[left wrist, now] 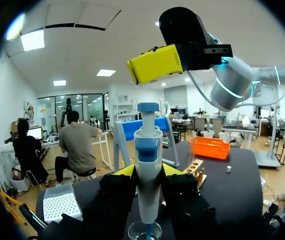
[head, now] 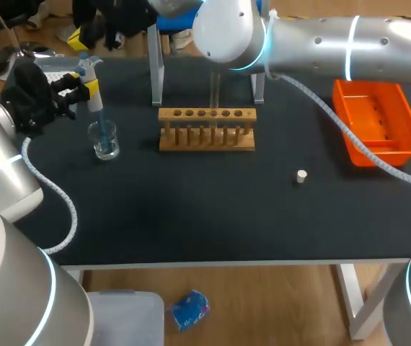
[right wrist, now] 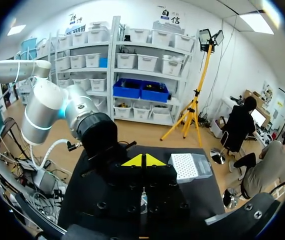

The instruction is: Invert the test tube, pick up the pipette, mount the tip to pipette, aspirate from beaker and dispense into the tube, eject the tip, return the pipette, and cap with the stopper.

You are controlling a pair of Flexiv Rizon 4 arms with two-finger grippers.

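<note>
- L gripper (left wrist: 147, 171) pinching white-and-blue pipette (head: 94, 99) from both sides, held upright, lower end down in clear glass beaker (head: 107, 144), at 9 o'clock of wooden tube rack (head: 207, 131).
- R gripper (right wrist: 143, 161): yellow tips pressed together on nothing, above rack, 12 o'clock.
- Small white stopper (head: 301, 176) on black tabletop (head: 213, 216), 4 o'clock of rack.
- Orange plastic bin (head: 376, 119) at 3 o'clock.

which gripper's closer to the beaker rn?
Left. The left gripper holds the pipette right above the beaker, its tip dipped inside. The right gripper is empty, by the wooden rack's far side.
</note>
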